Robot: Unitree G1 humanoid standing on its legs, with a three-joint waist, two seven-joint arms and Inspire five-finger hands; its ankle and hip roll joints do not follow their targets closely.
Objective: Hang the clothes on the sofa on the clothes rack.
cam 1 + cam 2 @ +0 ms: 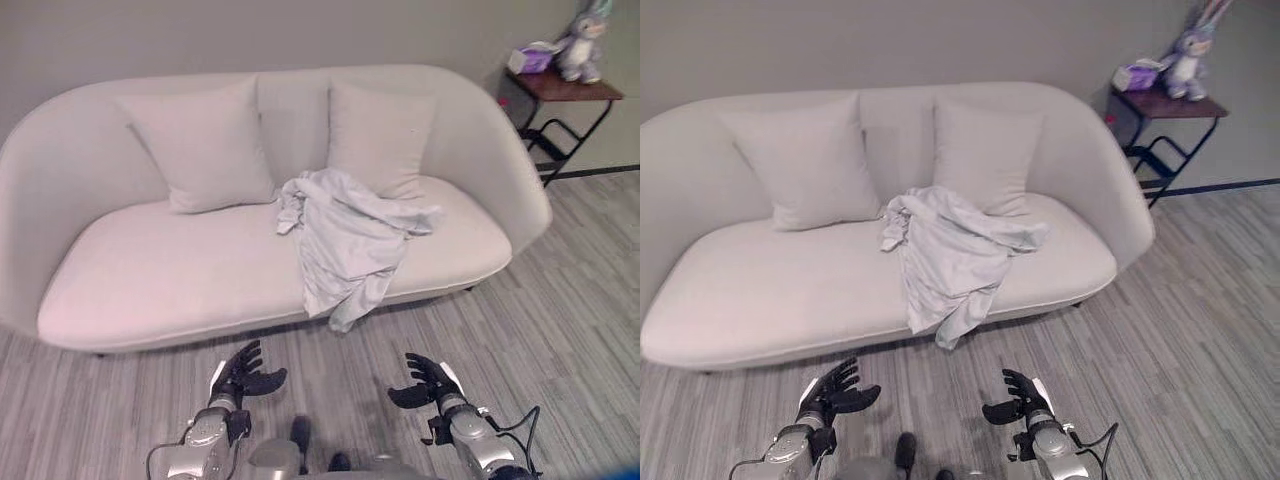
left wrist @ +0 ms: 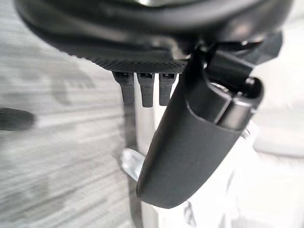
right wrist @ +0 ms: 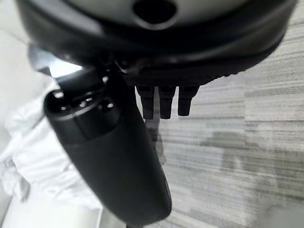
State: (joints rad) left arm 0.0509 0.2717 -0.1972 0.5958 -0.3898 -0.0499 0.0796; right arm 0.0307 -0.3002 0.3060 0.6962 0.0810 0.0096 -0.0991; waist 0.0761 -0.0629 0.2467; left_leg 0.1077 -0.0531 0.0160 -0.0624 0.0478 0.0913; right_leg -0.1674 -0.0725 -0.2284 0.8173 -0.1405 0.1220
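Observation:
A crumpled pale grey garment lies on the seat of a light curved sofa, right of centre, with its lower part hanging over the front edge. My left hand is high over the floor in front of the sofa, fingers spread and holding nothing. My right hand is level with it further right, also spread and empty. Both hands are well short of the garment. The left thumb and right thumb stand out straight in the wrist views.
Two pale cushions lean against the sofa back. A small dark side table with a plush rabbit and a purple box stands at the far right. Grey plank floor lies between me and the sofa.

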